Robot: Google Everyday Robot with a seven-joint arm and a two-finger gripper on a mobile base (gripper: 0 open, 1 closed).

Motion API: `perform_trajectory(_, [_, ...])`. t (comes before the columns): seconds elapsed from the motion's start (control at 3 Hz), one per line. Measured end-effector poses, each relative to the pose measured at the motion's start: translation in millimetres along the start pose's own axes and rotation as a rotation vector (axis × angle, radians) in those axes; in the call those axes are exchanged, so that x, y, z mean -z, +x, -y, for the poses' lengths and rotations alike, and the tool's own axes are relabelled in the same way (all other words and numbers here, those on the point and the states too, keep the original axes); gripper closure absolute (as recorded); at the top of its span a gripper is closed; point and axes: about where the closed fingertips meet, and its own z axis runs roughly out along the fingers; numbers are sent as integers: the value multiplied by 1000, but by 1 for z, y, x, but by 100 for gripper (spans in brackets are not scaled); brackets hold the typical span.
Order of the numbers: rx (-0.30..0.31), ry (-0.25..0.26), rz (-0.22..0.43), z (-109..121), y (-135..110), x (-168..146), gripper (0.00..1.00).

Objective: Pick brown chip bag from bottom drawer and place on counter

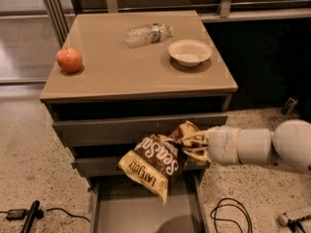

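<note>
**Stock on hand: drawer cabinet, one bag held over the open drawer**

1. Floor, nearest edge. Speckled pale floor. A black cable loop (231, 216) lies at the near right. A slim black object with a thin lead (29, 216) lies at the near left.
2. The bottom drawer (95, 205). Pulled out toward the near side; grey tray with low sides and a bare floor.
3. The brown chip bag (153, 164). Dark brown with tan ends and white lettering, crumpled. It hangs tilted above the far part of the bottom drawer, in front of the grey drawer fronts. Its lowest corner points down at the tray and appears clear of the tray's floor. It is not on the counter.
4. The gripper (188, 144). At the right of the bag, level with the gap between the two upper drawer fronts. The fingers are pinched on the bag's crinkled tan upper end and carry it.
5. White arm (252, 147). Reaches in from the right edge, roughly level.
6. Upper drawer fronts (121, 129). Two, grey, both closed.
7. The counter (121, 74). Glossy beige top of the cabinet.
8. Apple (69, 59). Red, at the counter's left edge.
9. Bowl (190, 52). Pale and shallow, at the right.
10. Plastic bottle (147, 33). Clear, on its side, at the far middle, left of the bowl.
</note>
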Motion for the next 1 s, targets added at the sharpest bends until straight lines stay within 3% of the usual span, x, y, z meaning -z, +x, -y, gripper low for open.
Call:
perform_trajectory(0.67, [206, -52, -141, 147, -27, -11, 100])
perform_trajectory(1.0, [206, -52, -141, 147, -27, -11, 100])
